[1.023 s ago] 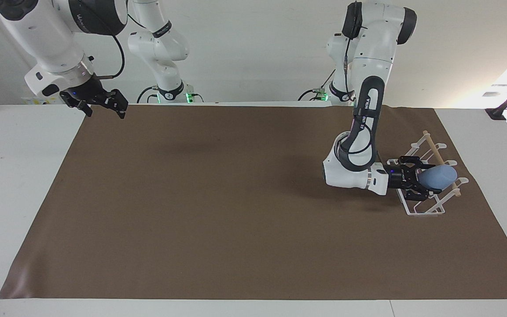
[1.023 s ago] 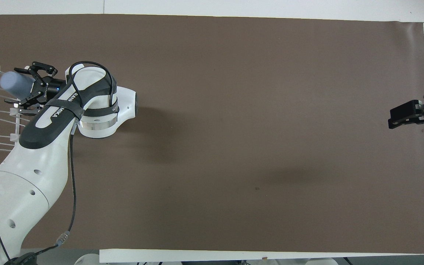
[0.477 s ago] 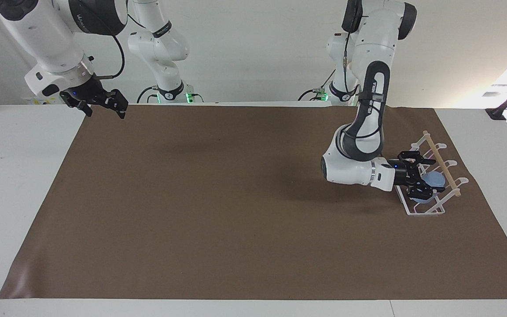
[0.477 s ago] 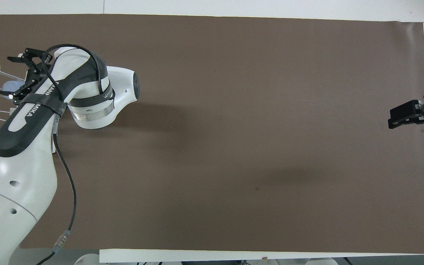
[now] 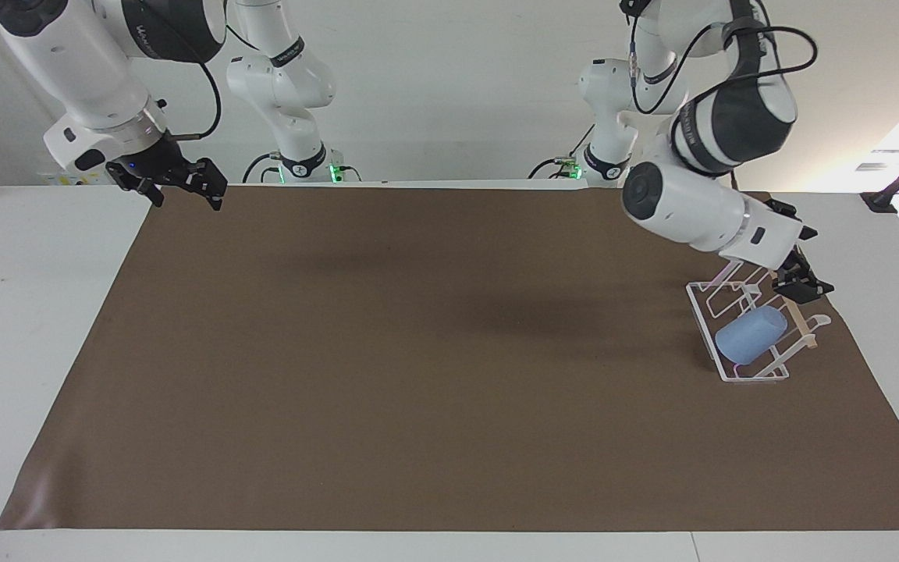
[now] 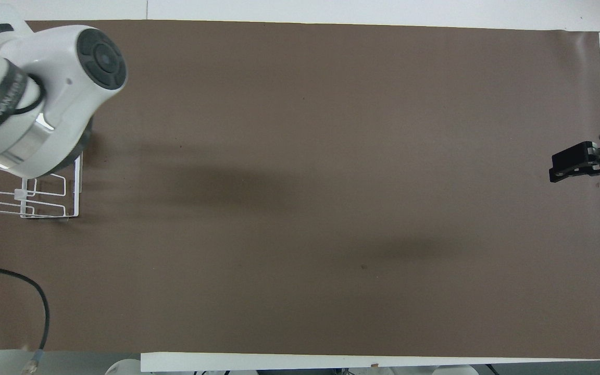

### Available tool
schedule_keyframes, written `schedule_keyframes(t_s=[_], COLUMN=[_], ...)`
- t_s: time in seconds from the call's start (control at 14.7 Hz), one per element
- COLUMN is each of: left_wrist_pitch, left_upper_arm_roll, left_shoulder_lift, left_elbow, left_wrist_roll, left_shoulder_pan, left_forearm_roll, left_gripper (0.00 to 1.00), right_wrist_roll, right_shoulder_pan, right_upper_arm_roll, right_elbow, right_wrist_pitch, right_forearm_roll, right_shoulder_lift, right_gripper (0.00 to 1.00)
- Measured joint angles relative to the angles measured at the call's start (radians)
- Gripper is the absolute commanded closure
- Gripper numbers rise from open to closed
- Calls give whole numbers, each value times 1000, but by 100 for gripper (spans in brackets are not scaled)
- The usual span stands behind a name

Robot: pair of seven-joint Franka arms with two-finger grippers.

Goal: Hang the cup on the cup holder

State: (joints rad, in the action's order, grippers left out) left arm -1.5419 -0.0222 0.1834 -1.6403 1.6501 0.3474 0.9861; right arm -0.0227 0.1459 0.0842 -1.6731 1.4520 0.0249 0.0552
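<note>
Left tool [image 5: 797,269], open, hangs over the cup holder [image 5: 703,308]; the light-blue cup [image 5: 750,334] lies slanted on a prong below it. Right tool [image 5: 176,183] waits.

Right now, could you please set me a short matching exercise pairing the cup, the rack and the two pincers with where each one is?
Things:
1. cup
2. cup holder
3. left pincer
4. right pincer

Places:
A. raised over the rack's wooden rod, holding nothing
B. waiting over the mat's edge at the right arm's end
C. lying slanted on the prongs of the rack
D. standing on the brown mat at the left arm's end of the table

Pairs: 1-C, 2-D, 3-A, 4-B
</note>
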Motion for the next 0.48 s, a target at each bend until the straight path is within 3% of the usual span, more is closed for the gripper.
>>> schedule_keyframes(t_s=[0.2,0.48], left_wrist_pitch=[-119,-187], left_upper_arm_roll=[-5,-7], left_shoulder_lift=[-36,-37], left_elbow=[-4,-6], left_wrist_roll=[-277,-614], left_shoulder_pan=[-93,-151], left_forearm_roll=[-276,-567], left_gripper=[0,0], right_wrist_roll=[0,0], right_shoulder_pan=[0,0], right_upper_arm_roll=[0,0], right_elbow=[0,0], right_wrist_pitch=[0,0], right_forearm_roll=[0,0], right_shoulder_lift=[0,0], right_gripper=[0,0])
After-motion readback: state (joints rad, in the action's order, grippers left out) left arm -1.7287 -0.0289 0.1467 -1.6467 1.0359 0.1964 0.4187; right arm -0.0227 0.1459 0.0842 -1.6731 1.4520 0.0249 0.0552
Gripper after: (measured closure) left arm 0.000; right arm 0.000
